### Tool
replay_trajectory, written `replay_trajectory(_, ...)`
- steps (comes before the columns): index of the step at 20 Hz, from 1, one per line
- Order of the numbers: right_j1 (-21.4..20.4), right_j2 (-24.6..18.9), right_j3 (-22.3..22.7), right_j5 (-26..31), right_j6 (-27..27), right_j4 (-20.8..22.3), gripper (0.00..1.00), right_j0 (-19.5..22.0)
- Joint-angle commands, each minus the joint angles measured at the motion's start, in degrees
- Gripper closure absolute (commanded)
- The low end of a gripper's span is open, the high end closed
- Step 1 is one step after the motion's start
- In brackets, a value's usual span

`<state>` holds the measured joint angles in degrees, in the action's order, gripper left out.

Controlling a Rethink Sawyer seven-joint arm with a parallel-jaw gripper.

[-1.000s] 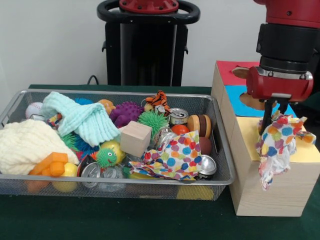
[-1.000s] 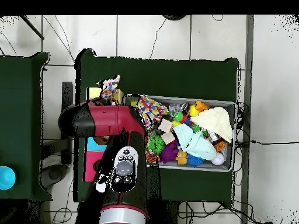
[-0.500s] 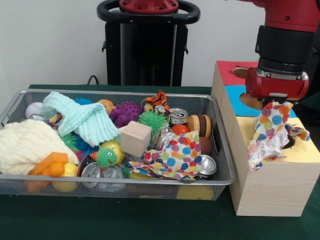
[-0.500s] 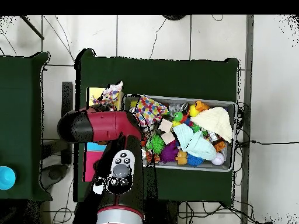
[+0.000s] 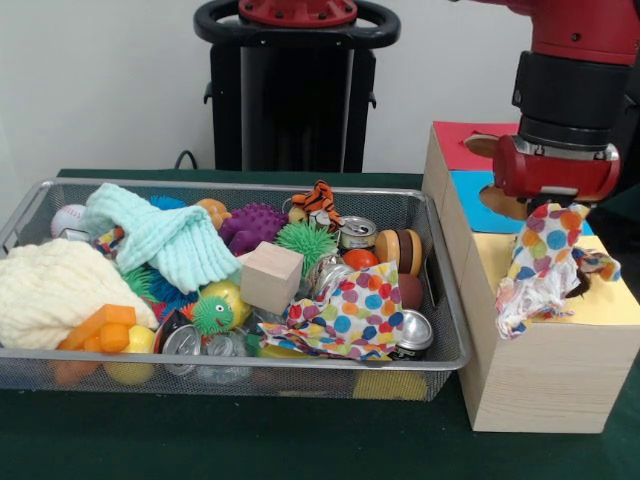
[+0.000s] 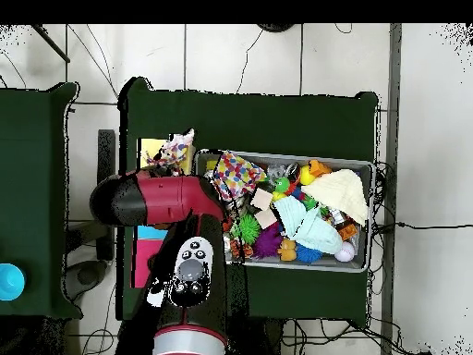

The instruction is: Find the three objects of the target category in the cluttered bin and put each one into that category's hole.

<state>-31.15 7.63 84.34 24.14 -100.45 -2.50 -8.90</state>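
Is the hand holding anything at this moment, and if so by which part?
Cannot be told. The polka-dot cloth hangs under the red wrist over the box's yellow section, but the hand itself is hidden behind it.

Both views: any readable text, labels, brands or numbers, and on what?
None can be read.
Cans in the wire bin: the one by the bin's front wall and the one at the back show mostly tops; any print on their sides is too blurred.
Wooden box: plain red, blue and yellow panels, no lettering.
Spotted cloth at the yellow panel: pattern only.
Arm, overhead view: white marks, not legible.
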Motion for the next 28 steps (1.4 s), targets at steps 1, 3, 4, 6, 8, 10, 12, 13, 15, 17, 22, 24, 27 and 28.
replay_trajectory(1, 4.62, -9.74, 3.38, 1.22, -6.46, -2.0, 1.0, 1.46)
replay_trajectory(3, 4.86, -10.54, 3.13, 1.29, -6.34, -2.3, 1.0, 1.72)
replay_trajectory(4, 5.03, -11.04, 2.99, 1.12, -6.33, -2.49, 1.0, 1.86)
replay_trajectory(6, 5.09, -12.43, 3.18, 0.38, -5.98, -2.77, 1.0, 2.59)
replay_trajectory(8, 5.03, -12.91, 2.86, -0.65, -6.04, -2.68, 1.0, 2.63)
replay_trajectory(10, 5.24, -12.55, 2.23, -0.59, -6.29, -2.5, 1.0, 2.42)
replay_trajectory(12, 5.84, -11.75, 1.2, -0.32, -6.75, -2.27, 1.0, 1.89)
replay_trajectory(13, 6.13, -10.93, 0.63, -0.16, -7.15, -2.09, 1.0, 1.42)
replay_trajectory(15, 6.92, -9.51, -0.91, 0.53, -7.55, -1.82, 1.0, 0.79)
replay_trajectory(17, 7.6, -8.6, -2.47, 1.31, -7.63, -1.65, 1.0, 0.51)
replay_trajectory(22, 7.96, -7.19, -3.86, 1.49, -8.18, -1.43, 1.0, -0.11)
replay_trajectory(24, 7.78, -6.66, -4.0, 1.44, -8.35, -1.29, 1.0, -0.48)
replay_trajectory(27, 8.15, -6.02, -5.36, 2.76, -8.34, -1.48, 0.0, -0.75)
replay_trajectory(28, 8.04, -6.08, -5.34, 3.01, -8.31, -1.56, 0.0, -0.7)
